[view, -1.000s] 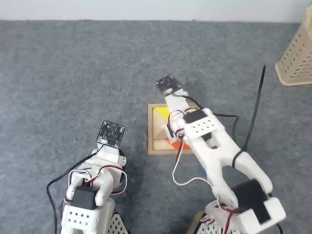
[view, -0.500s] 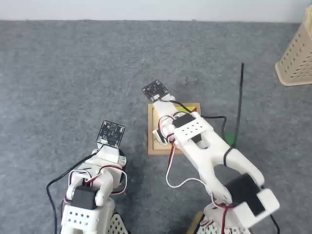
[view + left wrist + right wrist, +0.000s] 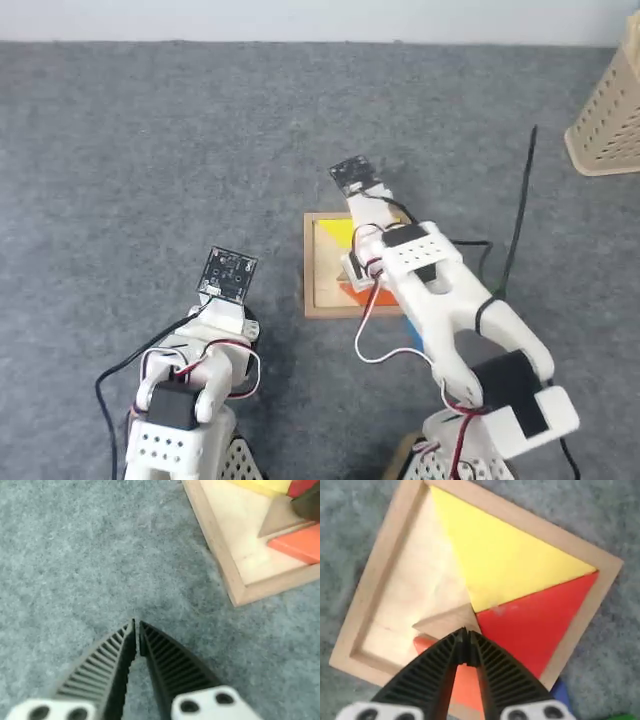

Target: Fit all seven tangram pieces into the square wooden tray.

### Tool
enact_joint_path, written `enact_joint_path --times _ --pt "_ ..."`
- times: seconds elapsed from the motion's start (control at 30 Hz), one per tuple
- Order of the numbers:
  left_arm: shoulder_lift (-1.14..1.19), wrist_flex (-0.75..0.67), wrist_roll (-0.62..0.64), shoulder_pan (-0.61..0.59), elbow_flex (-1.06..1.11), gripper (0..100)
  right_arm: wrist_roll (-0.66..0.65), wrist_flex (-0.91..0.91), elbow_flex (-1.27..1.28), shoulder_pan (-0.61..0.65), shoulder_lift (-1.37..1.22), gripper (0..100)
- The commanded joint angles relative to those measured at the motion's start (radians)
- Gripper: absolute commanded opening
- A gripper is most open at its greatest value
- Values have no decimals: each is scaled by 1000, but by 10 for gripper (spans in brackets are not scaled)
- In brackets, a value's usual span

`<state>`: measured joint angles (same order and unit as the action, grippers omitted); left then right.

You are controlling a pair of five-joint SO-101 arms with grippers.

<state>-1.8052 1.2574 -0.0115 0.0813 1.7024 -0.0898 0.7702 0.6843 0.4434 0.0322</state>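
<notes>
**Right fingers closed over the tray, left fingers closed beside it**

The square wooden tray point(image 3: 380, 570) lies directly under the right fingers point(image 3: 461, 639). They are pressed together with no gap between them and nothing held. Their tips sit where three pieces meet inside the tray: a plain wood-coloured triangle point(image 3: 447, 622) just ahead of them, an orange piece point(image 3: 422, 644) beneath and to one side, and the red triangle point(image 3: 530, 625) on the other side. Whether the tips touch the pieces or hover just above them cannot be told. Beyond the tips the big yellow triangle point(image 3: 505, 560) fills the far part of the tray, a shorter edge flush against the red one. A stretch of bare tray floor lies between the yellow triangle and the rim. Outside the tray, near the base of the right fingers, part of a blue piece point(image 3: 562, 692) rests on the grey bench point(image 3: 75, 555).

The left fingers point(image 3: 129, 637) are all but closed, only a sliver between the tips, and grip nothing. They hang over bare bench, with the tray's near corner point(image 3: 220, 555) ahead of them and off to one side, clearly apart from the tips
</notes>
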Motion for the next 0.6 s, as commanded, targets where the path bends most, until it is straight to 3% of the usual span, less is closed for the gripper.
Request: enact_joint_path --times 0.0,0.57 --pt "-20 6 8 -3 -18 12 -11 21 21 -36 7 6" --pt "-20 6 8 -3 -18 12 -12 140 28 -39 160 6"
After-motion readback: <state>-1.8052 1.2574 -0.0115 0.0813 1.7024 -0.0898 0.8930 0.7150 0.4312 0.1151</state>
